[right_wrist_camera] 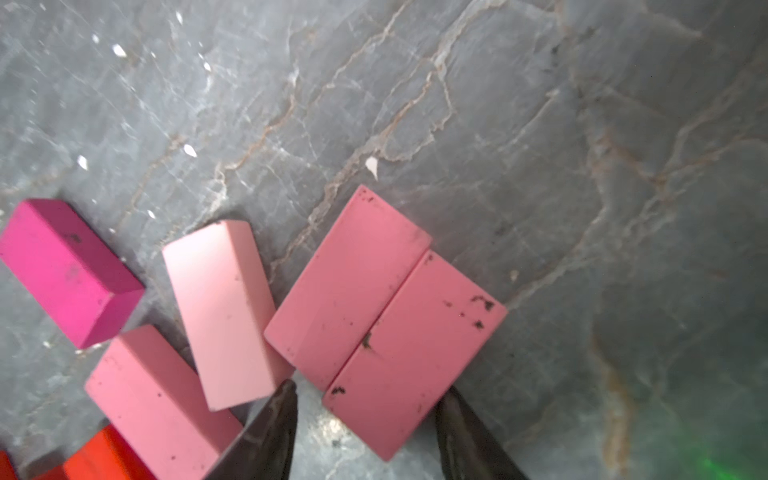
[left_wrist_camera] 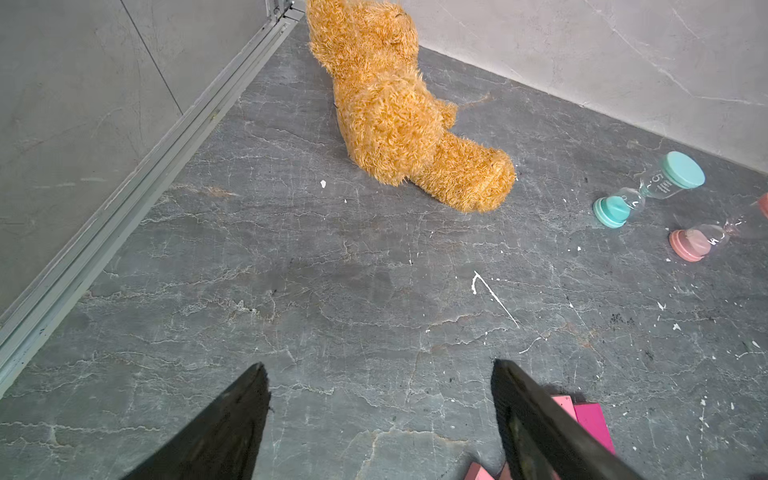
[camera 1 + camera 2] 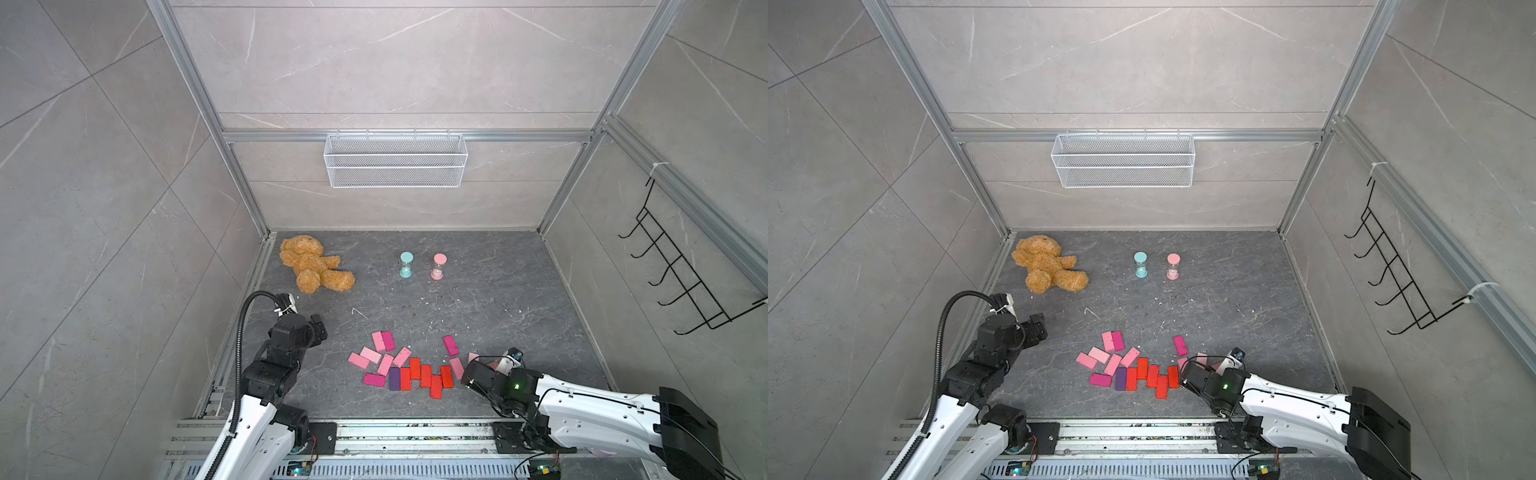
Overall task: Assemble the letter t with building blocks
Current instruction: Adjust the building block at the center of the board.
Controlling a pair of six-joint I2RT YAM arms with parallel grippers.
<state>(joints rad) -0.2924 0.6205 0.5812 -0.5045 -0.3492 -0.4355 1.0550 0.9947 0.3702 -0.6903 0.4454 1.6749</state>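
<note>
Building blocks [image 3: 409,370]: right end effector [image 1: 368,392] apart astride one; left end effector [image 2: 378,365] apart, unobstructed.

In a top view the floor [image 3: 498,303] lies bare in a broad band just below frame centre, running off to the right. A teddy bear [image 3: 316,266] blocks the left of centre. A teal timer [image 3: 406,264] and a pink timer [image 3: 438,267] stand at centre, and building blocks [image 3: 405,368] crowd the lower centre.

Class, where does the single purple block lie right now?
In a top view the purple block lies flat, flanked by a magenta block toward the robot's left and a red block toward its right.
</note>
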